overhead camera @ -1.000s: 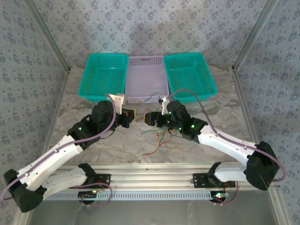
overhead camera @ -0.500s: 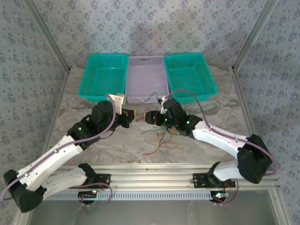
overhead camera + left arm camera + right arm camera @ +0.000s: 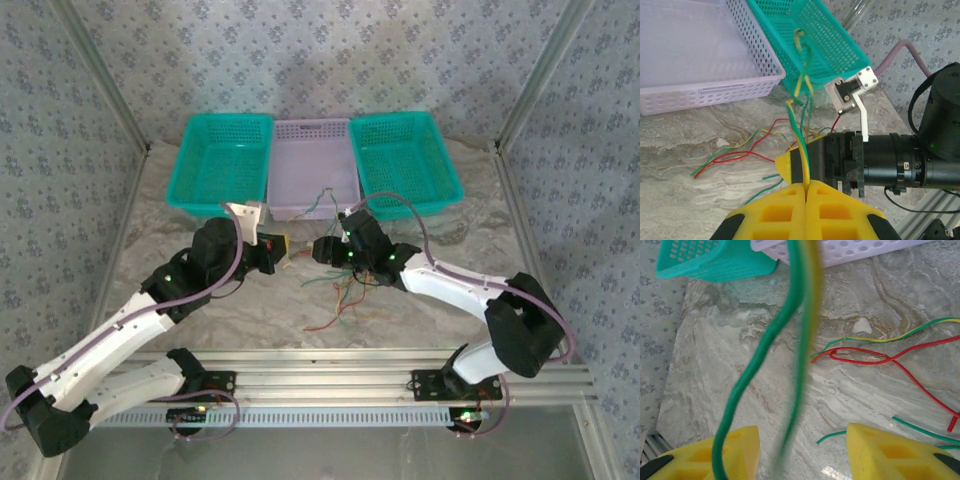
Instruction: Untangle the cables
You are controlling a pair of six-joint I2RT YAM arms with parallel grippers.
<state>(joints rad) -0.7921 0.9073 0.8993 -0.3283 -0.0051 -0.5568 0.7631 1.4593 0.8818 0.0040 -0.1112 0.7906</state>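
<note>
Starting on the left: your left hand [image 3: 805, 186] is clenched on the cables [image 3: 803, 145]. A green and a yellow one are pinched flat between its pads. From there they run straight ahead of that hand and climb into a loop above it.

The rest of the bunch, red, green and yellow, lies loose on the desk [image 3: 268, 322] ahead of that hand and off to its left. In the top view it sits below and between the two hands.

Move right and your right hand [image 3: 802, 440] faces the left one, tips almost meeting. Its pads stand apart, released. The same green and yellow pair hangs down into the gap, and the green one crosses over one pad, but nothing is nipped yet.

So I'd call this the second-grip step. One hand anchors the pair while the other lines up to take hold a bit further along.

For the next move, I'd get both strands, or just the one you want, properly between the right pads before you close. Then pull the hands apart slowly so the loop slides out instead of cinching. Watch the red cable below the right hand, since it may be hooked into the same knot.

The three baskets [image 3: 228, 119] sit beyond both hands, well apart from all this.

I can't read any brand, label or writing anywhere.
</note>
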